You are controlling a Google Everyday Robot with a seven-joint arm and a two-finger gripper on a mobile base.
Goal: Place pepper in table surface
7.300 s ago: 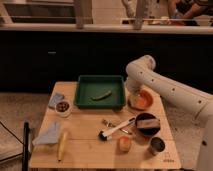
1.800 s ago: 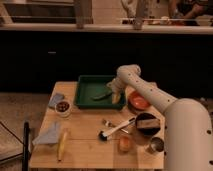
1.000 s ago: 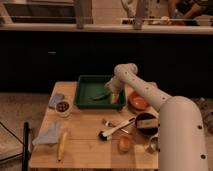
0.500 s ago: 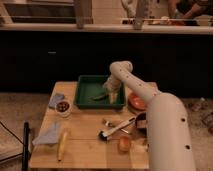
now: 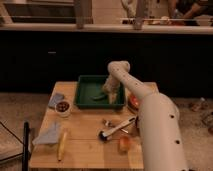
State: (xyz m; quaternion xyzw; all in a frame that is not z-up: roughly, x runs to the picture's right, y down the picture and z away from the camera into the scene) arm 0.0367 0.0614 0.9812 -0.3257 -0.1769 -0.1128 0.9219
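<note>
Just beside the gripper [image 5: 111, 94], toward the middle of the green tray [image 5: 86, 91], the pepper [image 5: 98, 96] is laid, its long axis pointed roughly at the gripper; whether it is gripped cannot be told.

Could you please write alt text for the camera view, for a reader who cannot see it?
The robot's white arm reaches into a dark green rectangular tray, its gripper by a small curved green pepper. The tray sits on a light tan wooden tabletop.
</note>
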